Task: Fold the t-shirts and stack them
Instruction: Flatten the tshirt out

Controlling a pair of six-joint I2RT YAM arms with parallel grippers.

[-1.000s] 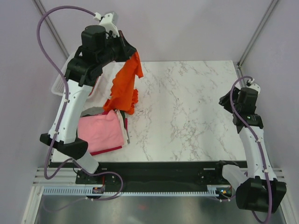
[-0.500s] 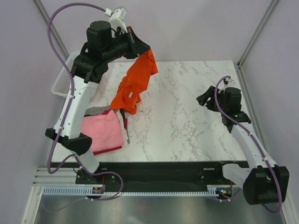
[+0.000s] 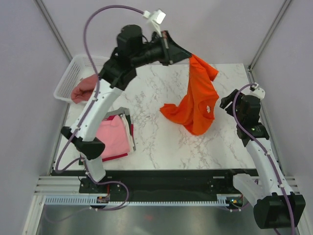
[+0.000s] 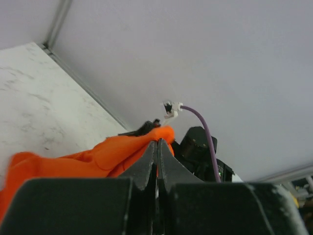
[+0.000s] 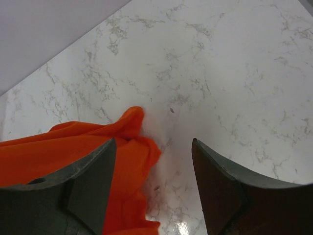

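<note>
— Jaws of the left gripper: how are they seen?
— Clamped on a bright orange t-shirt, hung crumpled toward the marble table's 2 o'clock.
— And the right gripper?
— Jaws are held apart; orange cloth is seen at 8 o'clock between them.

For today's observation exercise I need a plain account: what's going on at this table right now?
The left gripper is shut on an orange t-shirt, holding it up over the right part of the table with its lower end on the marble. The right gripper is open, low beside the shirt's edge, not gripping it. A folded pink t-shirt tops a pile at near left. A reddish t-shirt sits in the white basket.
</note>
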